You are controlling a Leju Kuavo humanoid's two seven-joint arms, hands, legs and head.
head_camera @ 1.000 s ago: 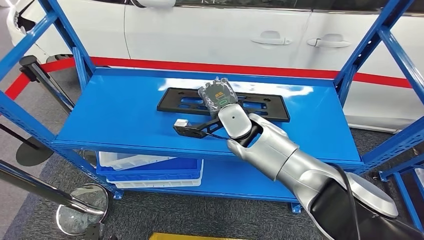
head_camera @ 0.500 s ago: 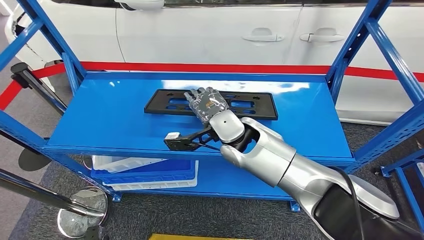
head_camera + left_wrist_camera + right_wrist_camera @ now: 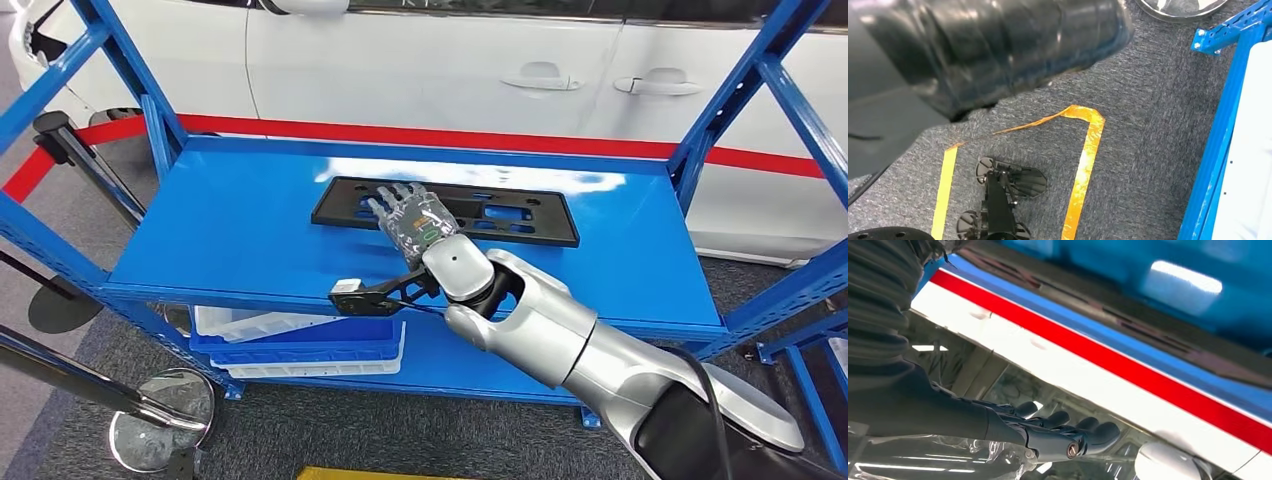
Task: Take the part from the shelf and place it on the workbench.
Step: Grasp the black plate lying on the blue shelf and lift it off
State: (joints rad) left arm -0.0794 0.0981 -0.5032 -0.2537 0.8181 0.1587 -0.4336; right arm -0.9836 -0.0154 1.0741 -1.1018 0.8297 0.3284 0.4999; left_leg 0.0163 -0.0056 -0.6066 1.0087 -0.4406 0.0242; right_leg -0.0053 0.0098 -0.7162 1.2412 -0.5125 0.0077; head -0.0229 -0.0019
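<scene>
The part is a flat black plate with cut-outs (image 3: 510, 212), lying on the blue upper shelf (image 3: 230, 230) toward its back. My right arm reaches in from the lower right. My right hand (image 3: 412, 218) lies palm down over the left portion of the plate with its fingers spread and nothing in its grip. The right wrist view shows the same hand (image 3: 1048, 432) with its dark fingers stretched out side by side. In the left wrist view my left hand (image 3: 973, 45) is a dark blurred mass over the grey carpet, and its fingers cannot be made out.
Blue uprights (image 3: 735, 90) frame the shelf on both sides. A white car (image 3: 450, 60) stands close behind it. White and blue bins (image 3: 300, 335) sit on the lower shelf. A stanchion base (image 3: 160, 415) stands at the lower left, and yellow floor tape (image 3: 1083, 165) marks the carpet.
My right hand has moved a little left and down onto the plate's left portion, and its fingers now lie stretched out flat. The plate has not moved.
</scene>
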